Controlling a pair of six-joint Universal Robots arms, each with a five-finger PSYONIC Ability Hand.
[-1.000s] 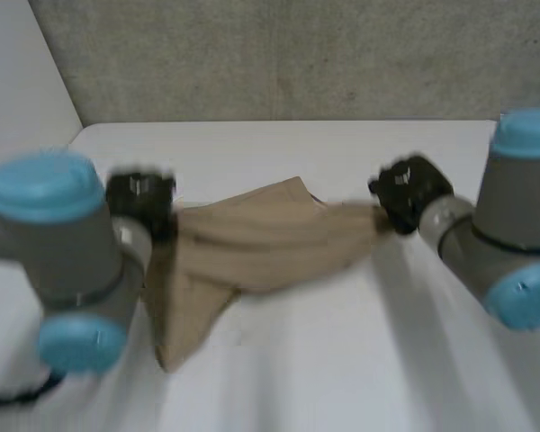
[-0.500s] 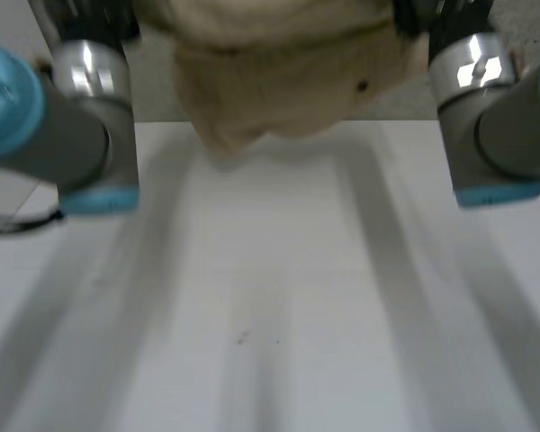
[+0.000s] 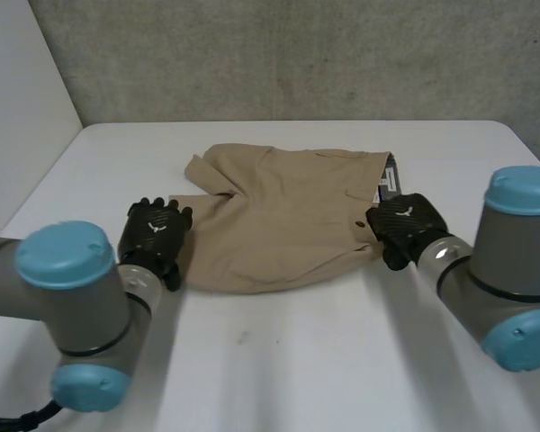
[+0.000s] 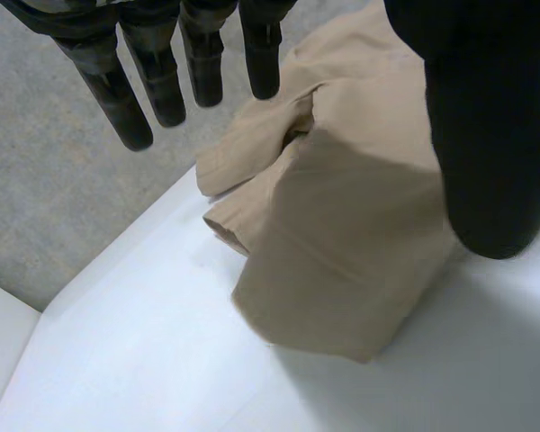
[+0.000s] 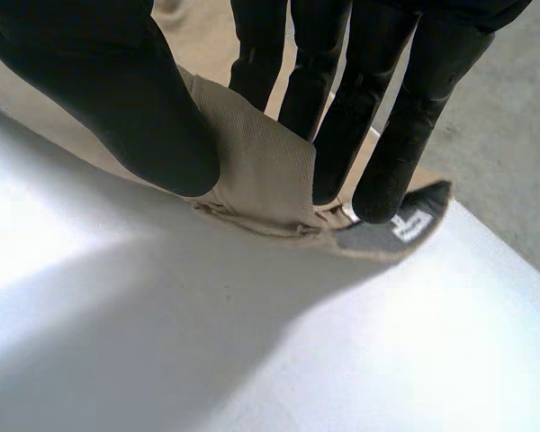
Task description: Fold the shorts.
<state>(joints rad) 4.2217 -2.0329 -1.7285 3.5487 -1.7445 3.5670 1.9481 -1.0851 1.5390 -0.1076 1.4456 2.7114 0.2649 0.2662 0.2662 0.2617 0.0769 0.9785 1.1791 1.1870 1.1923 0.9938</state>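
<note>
The tan shorts lie spread on the white table, waistband toward my right hand and legs toward my left. My left hand rests beside the leg hem, fingers straight and apart from the cloth. In the left wrist view its fingers hang over the folded leg end of the shorts without holding it. My right hand sits at the waistband corner. There, in the right wrist view, its thumb and fingers pinch a ridge of the shorts beside the grey label.
A grey concrete wall runs behind the table's far edge. The table's left edge slants near my left arm. Bare tabletop stretches in front of the shorts toward me.
Both hands had the shorts lifted high half a second ago. Now the shorts lie flat on the table, and my left hand has let go and opened.
</note>
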